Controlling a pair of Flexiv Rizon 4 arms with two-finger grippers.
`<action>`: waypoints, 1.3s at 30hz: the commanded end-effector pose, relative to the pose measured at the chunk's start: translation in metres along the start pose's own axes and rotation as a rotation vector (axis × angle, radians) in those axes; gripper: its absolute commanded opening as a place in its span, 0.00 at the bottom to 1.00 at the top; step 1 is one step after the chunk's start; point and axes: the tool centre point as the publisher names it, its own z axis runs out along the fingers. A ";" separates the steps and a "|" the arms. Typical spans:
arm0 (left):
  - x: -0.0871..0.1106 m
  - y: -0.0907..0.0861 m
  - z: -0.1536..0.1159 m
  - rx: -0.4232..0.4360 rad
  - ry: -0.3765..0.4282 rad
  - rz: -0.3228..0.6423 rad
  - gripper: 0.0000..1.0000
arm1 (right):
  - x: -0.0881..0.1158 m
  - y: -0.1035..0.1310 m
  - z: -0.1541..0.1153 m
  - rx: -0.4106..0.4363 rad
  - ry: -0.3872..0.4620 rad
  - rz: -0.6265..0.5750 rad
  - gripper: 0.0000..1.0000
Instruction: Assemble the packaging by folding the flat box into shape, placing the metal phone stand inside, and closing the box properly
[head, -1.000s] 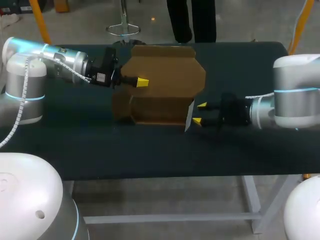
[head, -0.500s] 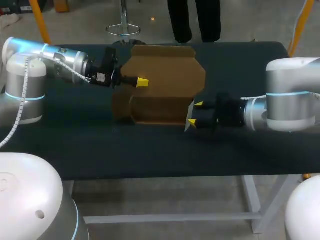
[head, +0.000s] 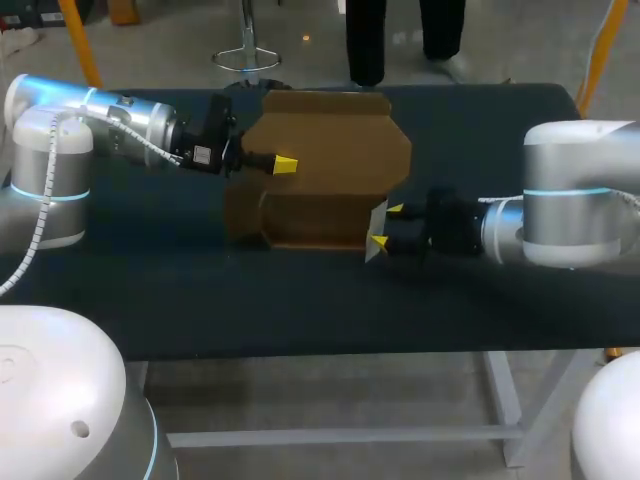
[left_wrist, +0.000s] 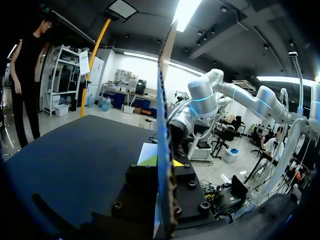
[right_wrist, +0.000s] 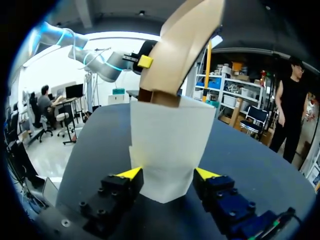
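The box (head: 320, 190) bars the middle; passage lies along the table's (head: 300, 310) near edge.

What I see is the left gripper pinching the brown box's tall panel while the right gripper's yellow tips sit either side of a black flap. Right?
Not quite: the flap is white, not black, as the right wrist view shows. The rest stands: the left gripper pinches the box's tall panel, and the right gripper's tips sit either side of the flap.
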 end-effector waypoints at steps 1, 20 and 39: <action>-0.001 0.003 0.002 -0.001 0.003 -0.001 0.00 | -0.003 -0.001 -0.001 -0.014 0.013 0.007 0.69; -0.001 0.003 0.002 -0.001 0.003 -0.001 0.00 | 0.000 0.002 0.011 0.006 -0.077 0.017 0.71; -0.001 0.003 0.002 -0.001 0.003 -0.001 0.00 | -0.002 -0.002 0.006 -0.025 -0.280 0.103 0.69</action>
